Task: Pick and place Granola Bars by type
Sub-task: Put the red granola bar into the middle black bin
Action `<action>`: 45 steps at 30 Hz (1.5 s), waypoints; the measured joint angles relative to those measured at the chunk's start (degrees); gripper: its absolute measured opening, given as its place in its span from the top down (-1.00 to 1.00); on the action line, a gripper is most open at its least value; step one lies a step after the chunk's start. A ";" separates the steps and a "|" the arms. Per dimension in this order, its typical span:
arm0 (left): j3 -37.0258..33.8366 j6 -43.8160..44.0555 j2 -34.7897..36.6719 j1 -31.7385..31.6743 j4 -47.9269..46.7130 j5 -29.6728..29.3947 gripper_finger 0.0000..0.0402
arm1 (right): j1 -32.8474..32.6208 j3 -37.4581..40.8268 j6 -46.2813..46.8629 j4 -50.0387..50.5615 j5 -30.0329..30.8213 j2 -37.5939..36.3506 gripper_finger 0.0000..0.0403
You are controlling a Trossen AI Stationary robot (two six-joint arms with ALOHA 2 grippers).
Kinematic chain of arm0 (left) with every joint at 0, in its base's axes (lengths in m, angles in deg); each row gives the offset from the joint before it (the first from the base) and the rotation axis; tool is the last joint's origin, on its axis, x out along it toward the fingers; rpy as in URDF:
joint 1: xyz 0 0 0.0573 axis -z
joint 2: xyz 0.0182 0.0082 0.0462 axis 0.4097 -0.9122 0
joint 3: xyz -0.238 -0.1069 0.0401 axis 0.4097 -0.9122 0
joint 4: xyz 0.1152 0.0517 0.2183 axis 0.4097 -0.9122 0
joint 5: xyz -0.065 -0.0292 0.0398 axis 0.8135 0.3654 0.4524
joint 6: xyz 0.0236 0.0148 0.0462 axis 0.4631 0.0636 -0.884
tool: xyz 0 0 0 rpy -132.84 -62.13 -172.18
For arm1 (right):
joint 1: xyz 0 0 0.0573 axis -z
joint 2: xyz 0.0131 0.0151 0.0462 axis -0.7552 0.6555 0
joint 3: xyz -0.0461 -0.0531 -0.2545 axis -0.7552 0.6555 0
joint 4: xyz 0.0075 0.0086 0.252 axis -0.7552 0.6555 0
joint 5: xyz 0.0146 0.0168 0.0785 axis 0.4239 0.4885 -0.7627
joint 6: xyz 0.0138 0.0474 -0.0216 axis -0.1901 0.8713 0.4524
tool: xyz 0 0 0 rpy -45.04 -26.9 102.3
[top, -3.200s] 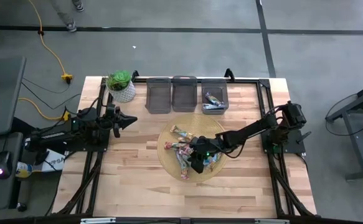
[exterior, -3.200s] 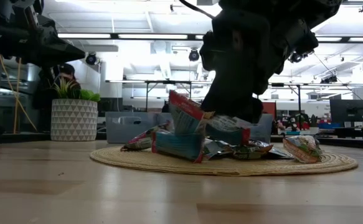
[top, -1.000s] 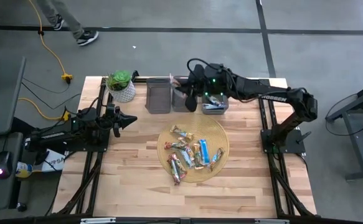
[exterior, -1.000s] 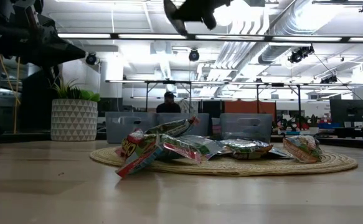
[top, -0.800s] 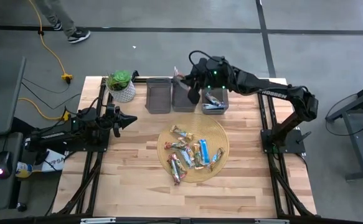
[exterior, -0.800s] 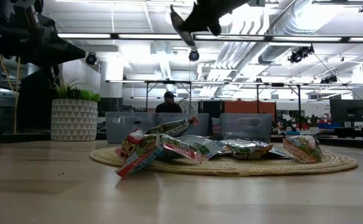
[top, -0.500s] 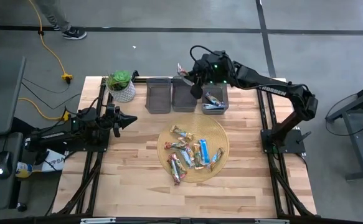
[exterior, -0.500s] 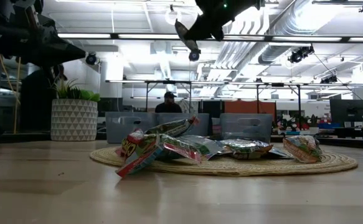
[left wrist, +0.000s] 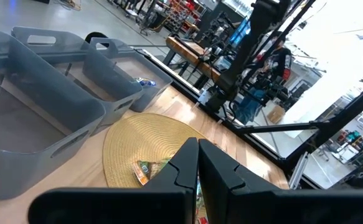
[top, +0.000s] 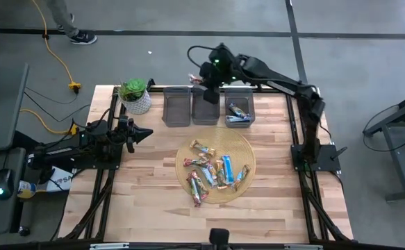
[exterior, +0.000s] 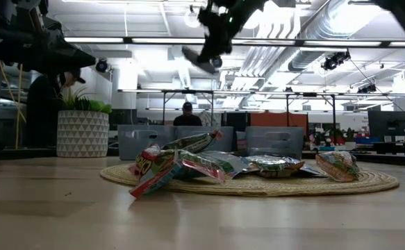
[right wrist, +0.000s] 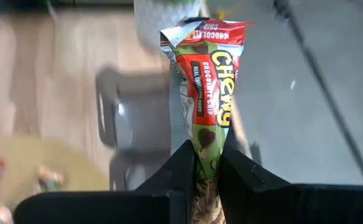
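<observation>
clamped in the right gripper (right wrist: 206,163): a red and green chewy bar (right wrist: 207,99), pinched at one short end between the narrowly parted fingers (right wrist: 182,171), long axis running straight out ahead of the fingertips, far end free and pointing away from the wrist. seen from above, held high over the far rim of the middle bin (top: 205,105), bar (top: 196,78) sticking out beyond the gripper (top: 203,78) toward the table's far left; in the low view, bar (exterior: 196,59) slanting downward from the gripper (exterior: 209,50), though the exact tilt is hard to judge against the ceiling lights. beneath and ahead of the fingertips: three grey bins in a row, the left bin (top: 176,105) just to one side, the right bin (top: 239,107) to the other with blue bars (top: 236,111) inside. well behind the gripper, toward the table's middle: the round woven mat (top: 246,150) carrying the remaining granola bars (top: 209,171) in a loose pile, long axes pointing every which way. potted plant (top: 135,95) further out beyond the left bin.

compared with half a second ago: right gripper shifted a little leftward and farther back along the bins, elbow swung inward, bar unchanged in the grip. pile on the mat unchanged.

left gripper (top: 145,134) closed on nothing, parked at the left edge of the table, fingertips (left wrist: 197,163) aimed toward the mat.
</observation>
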 joint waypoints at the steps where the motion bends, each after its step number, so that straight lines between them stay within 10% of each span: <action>1: 0.00 0.00 0.02 0.00 0.00 0.02 0.95 | 0.17 -0.50 -0.51 1.13 -0.21 1.44 0.78; 27: 0.00 0.00 0.00 0.00 -0.20 0.25 0.95 | 0.25 0.92 -4.21 7.28 -3.89 15.27 0.77; 45: 0.00 0.00 0.00 0.00 -0.39 0.22 0.95 | -2.00 0.65 -2.79 7.63 -7.80 11.59 0.26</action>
